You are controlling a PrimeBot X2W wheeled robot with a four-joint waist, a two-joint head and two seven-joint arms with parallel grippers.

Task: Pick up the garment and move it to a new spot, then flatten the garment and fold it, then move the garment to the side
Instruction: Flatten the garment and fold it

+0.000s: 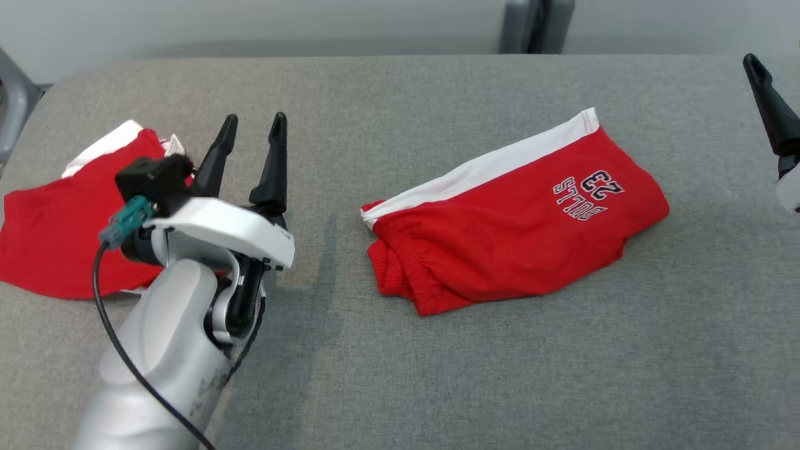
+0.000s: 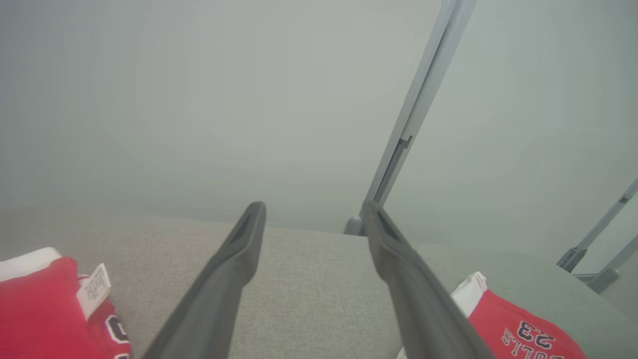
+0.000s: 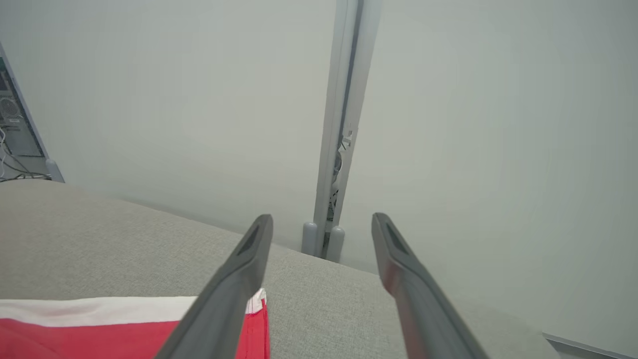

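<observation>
The left gripper (image 1: 255,119) stood open and empty by the shirt (image 1: 50,231), which lay folded at the left side of the table (image 1: 400,375). The task appeared not yet complete. The right gripper (image 3: 321,219) was open and empty. Count: one shirt, one pair of shorts (image 1: 512,231), two grippers.

"BULLS 23" on red shorts (image 1: 519,231); illegible tag (image 2: 93,290) on the garment (image 1: 44,237)

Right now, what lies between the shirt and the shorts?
Bare grey tabletop between shirt and shorts, in the head view; the open left gripper hovers at the shirt's edge.
</observation>
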